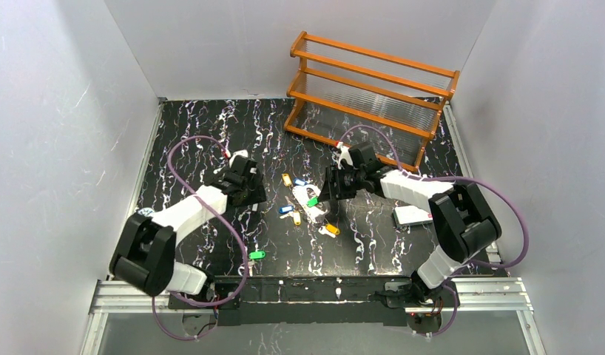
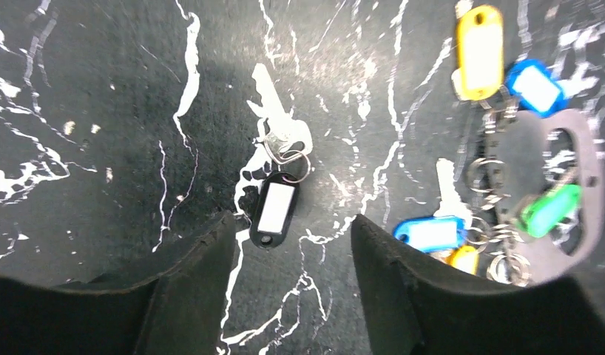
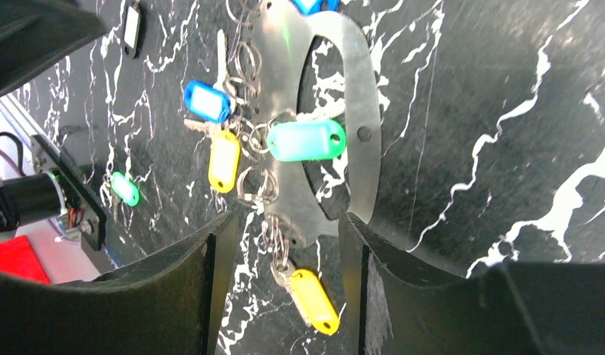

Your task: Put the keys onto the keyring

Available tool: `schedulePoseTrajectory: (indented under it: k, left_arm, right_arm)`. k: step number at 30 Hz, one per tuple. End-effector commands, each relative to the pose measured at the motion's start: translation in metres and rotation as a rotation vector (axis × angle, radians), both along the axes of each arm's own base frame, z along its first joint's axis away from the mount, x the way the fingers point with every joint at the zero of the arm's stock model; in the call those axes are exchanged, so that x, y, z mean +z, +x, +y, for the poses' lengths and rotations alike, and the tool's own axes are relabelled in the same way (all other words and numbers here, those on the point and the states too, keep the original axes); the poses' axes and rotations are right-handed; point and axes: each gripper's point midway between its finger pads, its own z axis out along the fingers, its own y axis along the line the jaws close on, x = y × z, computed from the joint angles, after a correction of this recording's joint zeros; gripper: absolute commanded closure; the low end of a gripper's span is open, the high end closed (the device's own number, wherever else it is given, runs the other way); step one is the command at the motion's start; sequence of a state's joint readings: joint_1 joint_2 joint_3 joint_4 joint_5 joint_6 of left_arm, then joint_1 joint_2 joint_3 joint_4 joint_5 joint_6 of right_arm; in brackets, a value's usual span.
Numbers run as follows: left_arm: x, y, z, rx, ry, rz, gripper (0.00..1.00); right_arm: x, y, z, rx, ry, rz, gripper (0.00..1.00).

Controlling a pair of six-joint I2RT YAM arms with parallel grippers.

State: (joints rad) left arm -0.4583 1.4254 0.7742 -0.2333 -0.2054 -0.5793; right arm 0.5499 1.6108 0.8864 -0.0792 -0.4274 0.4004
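Keyring (image 3: 362,103) lengthwise toward right end effector (image 3: 286,229)

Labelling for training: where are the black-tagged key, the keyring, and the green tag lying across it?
black-tagged key (image 2: 276,209): left wrist view, white label.
keyring (image 3: 359,96): right wrist view, right metal band.
green tag (image 3: 307,140): right wrist view, tag's middle.
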Motion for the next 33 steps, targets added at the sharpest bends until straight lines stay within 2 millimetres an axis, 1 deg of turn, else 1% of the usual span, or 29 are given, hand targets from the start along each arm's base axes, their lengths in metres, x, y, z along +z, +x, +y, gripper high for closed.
schedulePoseTrajectory:
  k: [1, 3, 7, 10, 12, 13, 15, 17, 18, 19, 20, 23, 24, 28, 30, 33]
  left_arm:
    - [0.03, -0.005, 0.005, 0.019, -0.03, -0.066, 0.39]
    - [0.037, -0.007, 0.004, 0.015, -0.045, -0.071, 0.33]
    - [0.04, -0.012, -0.01, -0.029, -0.116, -0.052, 0.3]
    - [0.038, -0.021, -0.039, -0.126, -0.268, -0.044, 0.3]
    - [0.036, -0.027, -0.058, -0.173, -0.377, -0.039, 0.31]
    - [0.034, -0.029, -0.064, -0.18, -0.416, -0.035, 0.32]
    - [0.03, -0.032, -0.072, -0.183, -0.477, -0.036, 0.33]
    - [0.026, -0.035, -0.079, -0.187, -0.535, -0.039, 0.34]
    - [0.027, -0.034, -0.084, -0.195, -0.572, -0.054, 0.34]
    - [0.024, -0.037, -0.086, -0.194, -0.595, -0.043, 0.35]
    - [0.026, -0.036, -0.091, -0.202, -0.627, -0.052, 0.35]
    - [0.024, -0.035, -0.101, -0.213, -0.678, -0.045, 0.37]
    - [0.022, -0.034, -0.103, -0.213, -0.681, -0.041, 0.38]
    - [0.015, -0.028, -0.114, -0.218, -0.684, -0.026, 0.39]
    - [0.009, -0.025, -0.12, -0.223, -0.667, -0.014, 0.4]
    - [0.0, -0.018, -0.127, -0.226, -0.642, 0.001, 0.41]
  right_arm:
    - [0.001, 0.023, 0.006, -0.018, -0.018, -0.033, 0.39]
    - [-0.008, 0.026, 0.008, -0.019, -0.027, -0.009, 0.39]
    - [-0.028, 0.023, 0.013, -0.002, -0.032, 0.053, 0.4]
    - [-0.035, 0.009, 0.015, 0.024, -0.001, 0.109, 0.42]
    - [-0.036, -0.004, 0.017, 0.042, 0.032, 0.146, 0.43]
    - [-0.035, -0.011, 0.017, 0.05, 0.049, 0.165, 0.43]
    - [-0.034, -0.028, 0.018, 0.069, 0.084, 0.205, 0.44]
    - [-0.028, -0.039, 0.022, 0.092, 0.126, 0.221, 0.44]
    - [-0.024, -0.045, 0.024, 0.105, 0.147, 0.23, 0.44]
    - [-0.02, -0.048, 0.024, 0.111, 0.163, 0.237, 0.44]
    - [-0.017, -0.049, 0.025, 0.111, 0.171, 0.237, 0.44]
    - [-0.007, -0.042, 0.024, 0.1, 0.165, 0.183, 0.43]
    - [-0.003, -0.037, 0.023, 0.091, 0.158, 0.153, 0.43]
    - [0.001, -0.012, 0.014, 0.031, 0.095, 0.063, 0.43]
    - [-0.002, -0.001, 0.009, 0.009, 0.065, 0.048, 0.43]
    - [-0.015, 0.005, 0.002, -0.005, 0.019, 0.067, 0.43]
